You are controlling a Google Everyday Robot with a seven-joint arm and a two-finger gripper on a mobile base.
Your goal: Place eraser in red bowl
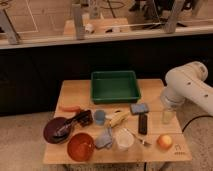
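The eraser [142, 123], a small black oblong block, lies flat on the wooden table [75, 92], right of centre. The red bowl [80, 146] sits at the front left of the table, bright orange-red and with nothing in it. My white arm comes in from the right, and the gripper [167, 115] hangs down at the table's right edge. It is a short way right of the eraser and slightly behind it, far from the bowl. It is open and holds nothing.
A green tray [114, 86] stands at the back centre. A maroon dish [54, 131] with a black utensil sits left of the red bowl. A blue-grey sponge [139, 108], banana [118, 118], blue cup [100, 116], clear cup [124, 139], grey cloth [105, 138] and orange fruit [164, 141] crowd the middle and front.
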